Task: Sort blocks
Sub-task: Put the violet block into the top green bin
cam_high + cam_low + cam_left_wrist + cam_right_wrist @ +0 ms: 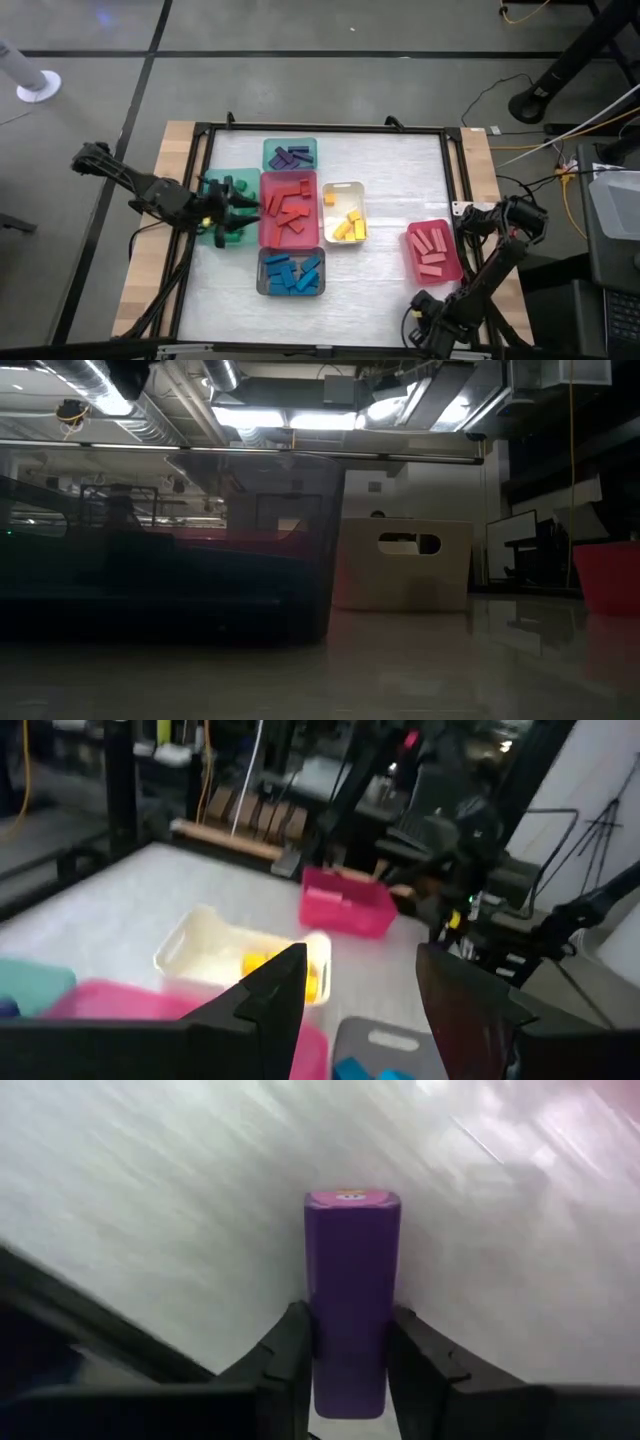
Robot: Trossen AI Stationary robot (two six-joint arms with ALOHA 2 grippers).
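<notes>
At left centre of the high view, the left gripper (pixel 232 212) hovers over the green tray (pixel 232 184), its flat dark fingers (pixel 268 992) part open and empty. Right of it, shallow plastic trays hold sorted blocks: purple bars (pixel 290 156), red bars (pixel 288 212), blue bars (pixel 292 274), yellow pieces (pixel 348 226), pink bars (pixel 431 250). At lower right, the right gripper (pixel 347 1370) pinches a smooth, glossy purple bar (pixel 351 1285) over the brushed white table (pixel 390 170).
</notes>
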